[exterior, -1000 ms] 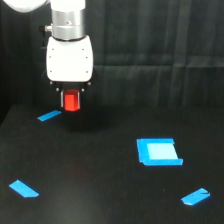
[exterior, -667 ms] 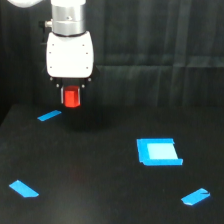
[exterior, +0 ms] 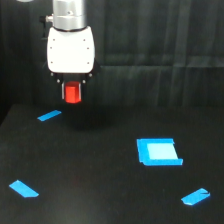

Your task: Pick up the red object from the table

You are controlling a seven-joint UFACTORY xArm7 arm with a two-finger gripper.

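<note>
The red object [exterior: 73, 93] is a small stubby red-orange block held between the dark fingers of my gripper [exterior: 72, 93], below the white gripper body. The gripper is shut on it and holds it clear above the table [exterior: 100, 190], over the far left part of the black surface. Its blurred dark shadow lies on the table just below and to the exterior view's right.
A blue tape strip [exterior: 49, 116] lies just below the gripper. A blue square [exterior: 158, 151] sits at the exterior view's right. Two more blue strips lie near the front, one left [exterior: 23, 188] and one right [exterior: 195, 196]. A black curtain hangs behind.
The gripper has risen with the red object held in it, moving slightly to the exterior view's right. The blue pieces have not moved.
</note>
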